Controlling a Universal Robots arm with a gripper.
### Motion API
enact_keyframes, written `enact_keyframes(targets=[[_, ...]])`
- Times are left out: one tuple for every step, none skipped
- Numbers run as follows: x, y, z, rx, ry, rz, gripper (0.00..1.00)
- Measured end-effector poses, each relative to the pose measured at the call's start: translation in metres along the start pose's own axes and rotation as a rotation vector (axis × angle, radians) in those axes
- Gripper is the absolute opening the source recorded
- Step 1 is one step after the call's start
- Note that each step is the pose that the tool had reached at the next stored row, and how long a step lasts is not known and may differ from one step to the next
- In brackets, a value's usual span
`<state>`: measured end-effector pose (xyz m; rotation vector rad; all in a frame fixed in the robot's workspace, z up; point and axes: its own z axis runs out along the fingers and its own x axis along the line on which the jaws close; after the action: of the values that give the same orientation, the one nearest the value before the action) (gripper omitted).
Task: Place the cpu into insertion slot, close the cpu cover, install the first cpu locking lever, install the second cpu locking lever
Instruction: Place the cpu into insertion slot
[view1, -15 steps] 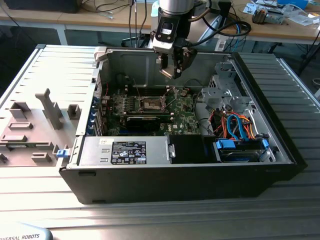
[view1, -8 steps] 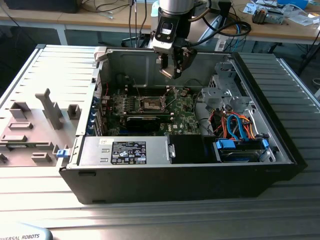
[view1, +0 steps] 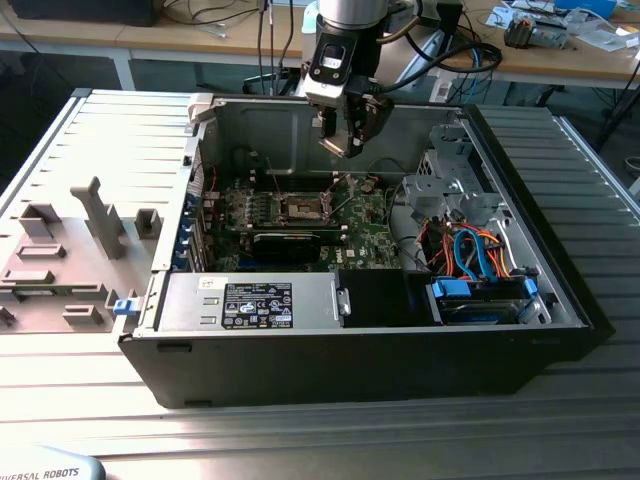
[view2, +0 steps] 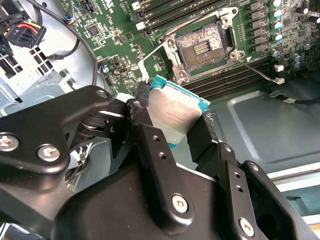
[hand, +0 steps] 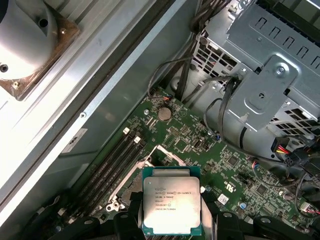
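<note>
My gripper (view1: 345, 140) hangs inside the open computer case, above the green motherboard (view1: 355, 235). It is shut on the cpu (view2: 175, 112), a flat square chip with a silvery top, clamped by two opposite edges between the black fingers (view2: 145, 125). The printed top of the cpu (hand: 171, 206) shows in the first wrist view. The insertion slot (view2: 205, 47) lies bare below and to one side of the chip, apart from it. The cpu cover (view2: 152, 59) stands lifted at the slot's edge. A thin wire locking lever (view2: 260, 70) sticks out beside the slot.
A label-covered power supply (view1: 250, 300) fills the case's front. A metal drive cage (view1: 450, 185) and coloured cables (view1: 475, 250) sit toward the exterior view's right. A black card (view1: 290, 242) lies just in front of the slot. A grey fixture plate (view1: 70, 250) lies outside the case.
</note>
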<state>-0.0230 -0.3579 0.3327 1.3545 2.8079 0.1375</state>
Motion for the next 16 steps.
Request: enact_keyframes(targets=[[0.0000, 0.0000, 0.0000, -0.0001, -0.0001, 0.001, 0.54], [0.0000, 0.0000, 0.0000, 0.0000, -0.0002, 0.002, 0.54], [0.0000, 0.0000, 0.0000, -0.0002, -0.0004, 0.004, 0.54], [0.0000, 0.0000, 0.0000, -0.0001, -0.0005, 0.006, 0.54], [0.0000, 0.0000, 0.0000, -0.0002, -0.0006, 0.007, 0.54], [0.0000, 0.0000, 0.0000, -0.0002, -0.0008, 0.009, 0.54], [0.0000, 0.0000, 0.0000, -0.0002, -0.0010, 0.011, 0.54], [0.0000, 0.0000, 0.0000, -0.0003, -0.0011, 0.013, 0.54], [0.0000, 0.0000, 0.0000, -0.0003, -0.0013, 0.014, 0.54], [0.0000, 0.0000, 0.0000, -0.0003, -0.0014, 0.016, 0.54], [0.0000, 0.0000, 0.0000, -0.0004, -0.0016, 0.018, 0.54], [0.0000, 0.0000, 0.0000, -0.0004, -0.0018, 0.021, 0.54], [0.0000, 0.0000, 0.0000, -0.0005, -0.0021, 0.024, 0.54], [0.0000, 0.0000, 0.0000, -0.0006, -0.0023, 0.026, 0.54], [0.0000, 0.0000, 0.0000, -0.0006, -0.0025, 0.028, 0.54], [0.0000, 0.0000, 0.0000, -0.0006, -0.0026, 0.029, 0.54]])
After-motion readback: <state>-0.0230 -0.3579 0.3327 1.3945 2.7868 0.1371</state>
